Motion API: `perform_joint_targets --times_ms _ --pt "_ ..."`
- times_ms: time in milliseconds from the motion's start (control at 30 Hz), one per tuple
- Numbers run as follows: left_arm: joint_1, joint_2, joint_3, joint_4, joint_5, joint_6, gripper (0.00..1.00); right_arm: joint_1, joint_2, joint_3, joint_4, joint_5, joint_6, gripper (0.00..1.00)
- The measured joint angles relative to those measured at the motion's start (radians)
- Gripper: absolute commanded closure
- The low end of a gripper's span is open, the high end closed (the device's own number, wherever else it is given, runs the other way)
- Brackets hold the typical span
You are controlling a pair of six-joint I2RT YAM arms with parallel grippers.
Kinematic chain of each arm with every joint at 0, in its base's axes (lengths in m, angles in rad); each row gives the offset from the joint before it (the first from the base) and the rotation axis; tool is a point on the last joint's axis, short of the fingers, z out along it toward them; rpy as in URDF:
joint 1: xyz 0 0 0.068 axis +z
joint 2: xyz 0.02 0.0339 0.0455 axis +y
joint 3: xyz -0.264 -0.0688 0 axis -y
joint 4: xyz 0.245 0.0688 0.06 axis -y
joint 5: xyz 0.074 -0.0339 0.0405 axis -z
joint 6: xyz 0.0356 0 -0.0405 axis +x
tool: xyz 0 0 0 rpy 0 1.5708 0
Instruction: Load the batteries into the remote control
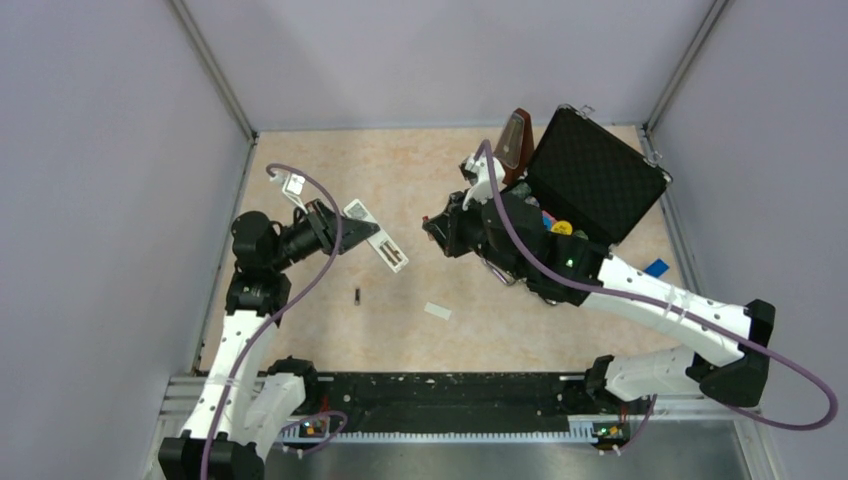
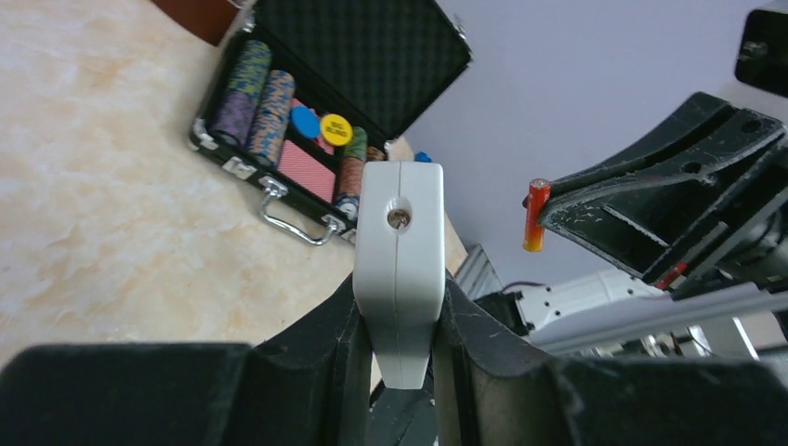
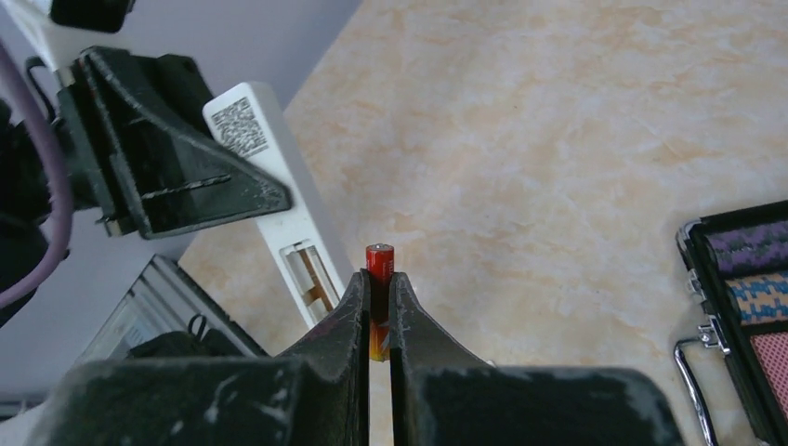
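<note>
My left gripper (image 1: 338, 228) is shut on the white remote control (image 1: 375, 237) and holds it above the table, its open battery bay (image 1: 393, 256) facing up. In the left wrist view the remote's end (image 2: 400, 251) sits clamped between the fingers. My right gripper (image 3: 379, 279) is shut on the red battery (image 3: 379, 262), which is held roughly level just right of the open bay (image 3: 311, 279). It also shows in the left wrist view (image 2: 535, 216). The black battery (image 1: 356, 295) lies on the table below the remote.
A small white flat cover piece (image 1: 437, 311) lies on the table near the middle. An open black case (image 1: 600, 180) of poker chips stands at the back right under my right arm, with a brown object (image 1: 515, 140) beside it. A blue piece (image 1: 655, 267) lies right.
</note>
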Motion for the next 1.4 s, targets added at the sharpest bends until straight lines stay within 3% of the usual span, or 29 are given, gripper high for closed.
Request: perform_joint_targets --times_ms 233,400,867,1400 --pt "-0.003 0.045 0.000 0.128 0.150 -0.050 1.00 0.000 -0.047 -0.065 0.164 -0.159 -0.068 0.97" --pt "-0.005 0.045 0.000 0.160 0.166 -0.100 1.00 0.001 -0.043 -0.097 0.257 -0.245 -0.088 0.95" --pt "-0.005 0.073 -0.030 0.474 0.113 -0.536 1.00 0.088 0.051 0.013 0.278 -0.278 -0.164 0.95" --pt "-0.005 0.051 -0.030 0.457 0.116 -0.565 1.00 0.088 0.078 0.043 0.265 -0.232 -0.251 0.95"
